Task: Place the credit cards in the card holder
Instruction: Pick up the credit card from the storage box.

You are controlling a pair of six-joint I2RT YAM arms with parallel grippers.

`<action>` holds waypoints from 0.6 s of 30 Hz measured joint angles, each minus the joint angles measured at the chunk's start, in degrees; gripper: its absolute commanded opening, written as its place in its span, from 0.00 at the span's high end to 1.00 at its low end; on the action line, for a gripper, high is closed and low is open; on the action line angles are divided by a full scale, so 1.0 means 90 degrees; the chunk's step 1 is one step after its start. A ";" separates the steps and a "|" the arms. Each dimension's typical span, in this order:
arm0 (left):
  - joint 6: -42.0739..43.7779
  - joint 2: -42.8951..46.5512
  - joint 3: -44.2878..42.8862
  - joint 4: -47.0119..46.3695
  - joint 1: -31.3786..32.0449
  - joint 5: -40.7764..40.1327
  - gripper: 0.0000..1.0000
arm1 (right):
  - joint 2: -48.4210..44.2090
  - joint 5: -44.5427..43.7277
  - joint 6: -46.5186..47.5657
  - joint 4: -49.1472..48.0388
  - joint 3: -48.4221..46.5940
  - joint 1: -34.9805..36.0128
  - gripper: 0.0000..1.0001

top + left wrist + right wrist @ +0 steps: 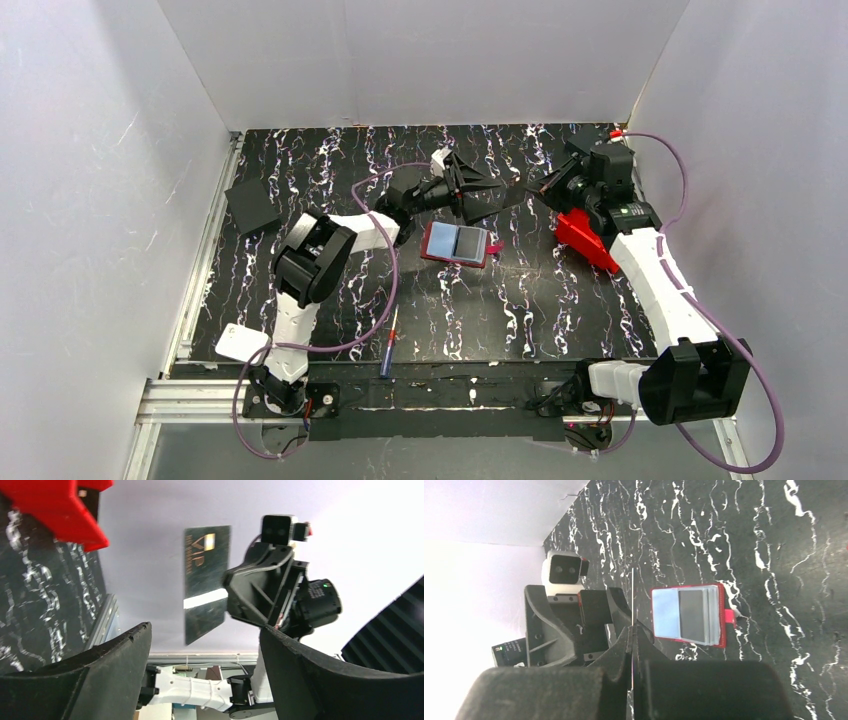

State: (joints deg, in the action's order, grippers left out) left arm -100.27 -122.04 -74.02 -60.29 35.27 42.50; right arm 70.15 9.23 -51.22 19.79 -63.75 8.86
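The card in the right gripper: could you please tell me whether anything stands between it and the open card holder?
Nothing lies on the table between them. The left gripper, jaws open, hovers facing the card just beyond the card holder, close beside that path rather than across it.

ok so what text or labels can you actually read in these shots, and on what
"VIP": gold letters, turned sideways, on the dark credit card pinched in the right gripper.
Smaller gold line beside it on that card: too blurred to read.
Card holder: no print visible.
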 measured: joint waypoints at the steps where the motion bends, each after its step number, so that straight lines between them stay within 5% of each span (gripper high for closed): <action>1: -0.0066 -0.0015 -0.0083 -0.0083 0.0015 -0.0027 0.26 | -0.0005 0.0039 -0.0058 -0.0085 0.0027 0.0027 0.99; 8: -0.0410 -0.0063 -0.0318 -0.0457 0.0107 -0.0148 0.49 | -0.0017 0.0238 -0.0338 -0.0270 0.0160 0.0078 0.99; 16: -0.0610 -0.0182 -0.0284 -0.0712 0.0138 -0.0233 0.99 | -0.0095 0.0503 -0.0508 -0.0653 0.0369 0.0102 0.98; 18: -0.0607 -0.0182 -0.0240 -0.0797 0.0138 -0.0262 1.00 | -0.0136 0.0665 -0.0537 -0.0882 0.0522 0.0102 0.82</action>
State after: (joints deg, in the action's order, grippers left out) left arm -105.73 -123.68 -76.18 -67.46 36.51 40.14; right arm 68.93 15.22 -56.05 11.86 -59.05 9.78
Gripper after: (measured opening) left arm 0.059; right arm 0.026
